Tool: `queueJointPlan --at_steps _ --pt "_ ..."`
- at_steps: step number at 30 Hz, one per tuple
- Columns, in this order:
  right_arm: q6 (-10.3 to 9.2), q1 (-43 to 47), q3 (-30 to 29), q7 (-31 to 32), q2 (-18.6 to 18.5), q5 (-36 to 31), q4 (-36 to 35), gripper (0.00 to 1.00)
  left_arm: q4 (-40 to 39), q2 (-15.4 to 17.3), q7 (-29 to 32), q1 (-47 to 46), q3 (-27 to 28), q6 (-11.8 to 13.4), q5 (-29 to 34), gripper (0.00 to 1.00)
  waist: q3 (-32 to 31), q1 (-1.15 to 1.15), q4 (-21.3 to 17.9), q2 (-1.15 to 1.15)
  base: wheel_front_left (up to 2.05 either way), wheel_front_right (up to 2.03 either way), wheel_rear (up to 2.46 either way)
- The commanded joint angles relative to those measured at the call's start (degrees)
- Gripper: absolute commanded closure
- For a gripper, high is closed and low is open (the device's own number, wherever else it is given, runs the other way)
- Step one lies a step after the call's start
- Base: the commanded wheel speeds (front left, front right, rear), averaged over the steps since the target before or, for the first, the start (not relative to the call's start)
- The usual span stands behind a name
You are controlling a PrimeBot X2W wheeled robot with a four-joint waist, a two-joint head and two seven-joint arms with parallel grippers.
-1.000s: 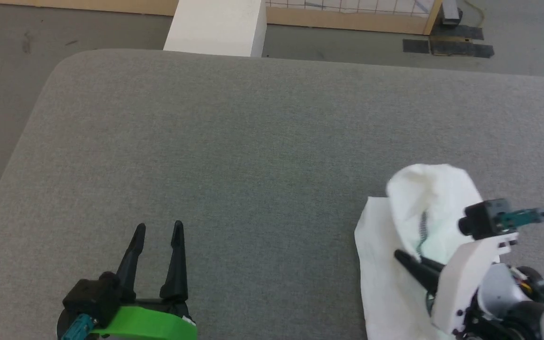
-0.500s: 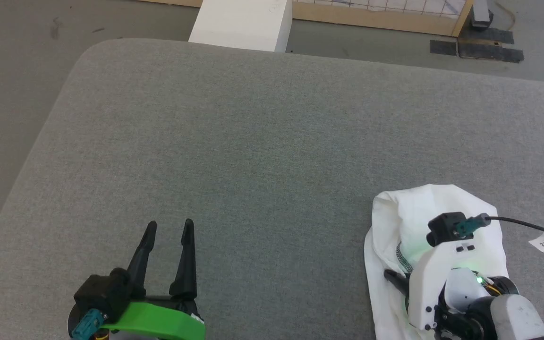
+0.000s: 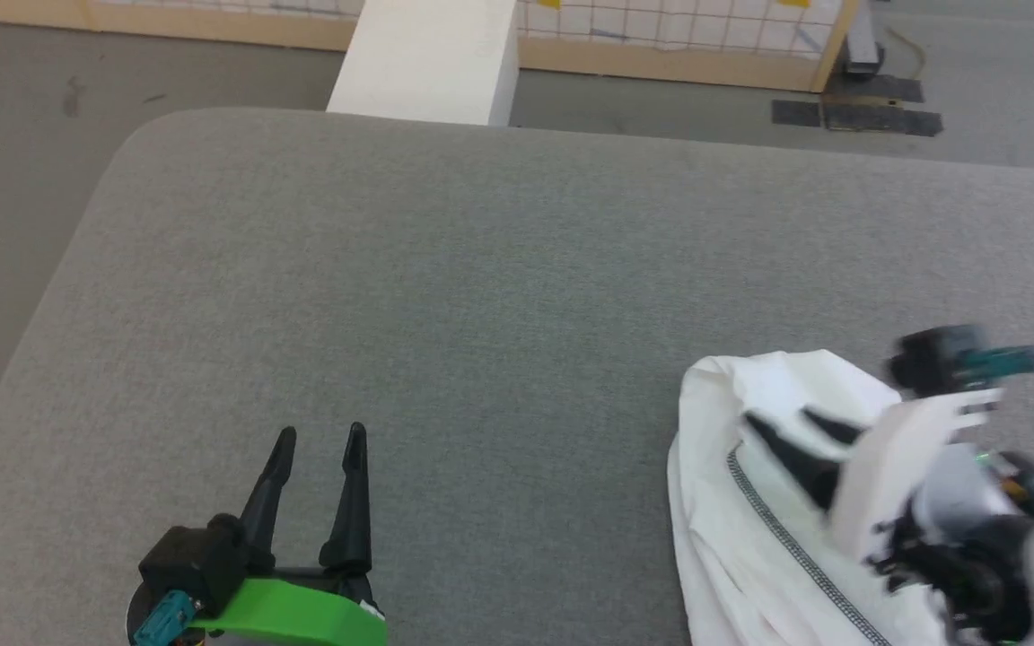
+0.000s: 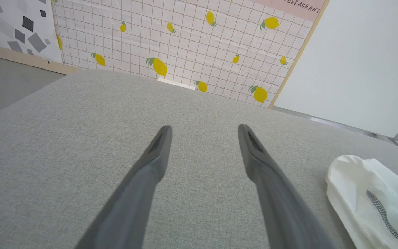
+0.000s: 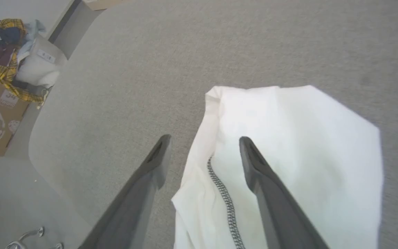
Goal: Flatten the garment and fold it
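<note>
The garment [image 3: 750, 538] is a white thin shirt with a dark stitched seam, lying bunched at the near right of the grey table [image 3: 481, 269]. It also appears in the left wrist view as the garment [image 4: 365, 193] and in the right wrist view as the garment [image 5: 295, 145]. My right gripper [image 3: 782, 417] hovers over it, open, with nothing between its fingers; in its own view the right gripper [image 5: 202, 140] has one finger over the cloth and one over the table. My left gripper [image 3: 318, 438] stands open at the near left, over bare table, also seen as the left gripper [image 4: 204, 128].
A white box [image 3: 427, 58] stands on the floor beyond the table's far edge. A tiled wall panel with lemons [image 4: 185, 45] rises behind the table. A pile of clothes and cardboard boxes [image 5: 9, 55] sits on the floor past the table's rounded corner.
My right gripper has opened and let go of the garment, lifting up and back. The cloth has dropped and lies lower and flatter. The head camera has shifted slightly.
</note>
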Motion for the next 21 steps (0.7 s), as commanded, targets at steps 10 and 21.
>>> queueJointPlan --at_steps 10,21 --pt "-0.08 9.27 -12.57 -4.36 -1.94 -4.76 -5.92 0.00 -1.96 1.34 -0.24 1.52 0.70 1.16 1.32 0.00 -0.02 0.00 -3.50 0.00 0.00 0.00 0.00" --pt "-0.08 9.04 -12.43 -6.45 -1.41 -3.78 3.79 0.00 -2.74 1.97 0.82 -0.48 0.12 1.03 1.79 0.00 3.35 0.00 -1.64 0.00 0.00 0.00 0.00"
